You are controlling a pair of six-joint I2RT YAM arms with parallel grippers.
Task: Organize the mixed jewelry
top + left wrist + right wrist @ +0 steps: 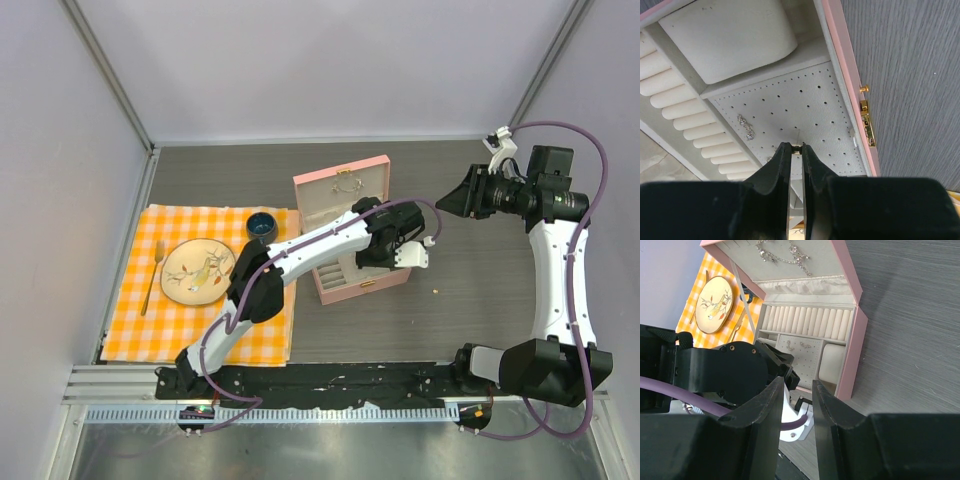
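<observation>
Now we see our left fingers [780, 167] pressed shut over the pink box's [849, 75] perforated pad [810, 100], silvery jewelry [746, 126] pinned left of centre; our right fingers [766, 410] stand apart, empty, above the bench [910, 315].

Bright, even, diffuse light fills all three views. From above, the grey tabletop [470, 300] is evenly lit and sharp, and the arms cast only faint, soft shadows. In the left wrist view the box [845, 65] lining is crisp, its clasp [866, 122] glints gold, and the black left end effector [796, 146] looks soft-edged. In the right wrist view the right end effector [797, 385] is a dark, slightly blurred mass, and a soft shadow lies beside the box.
</observation>
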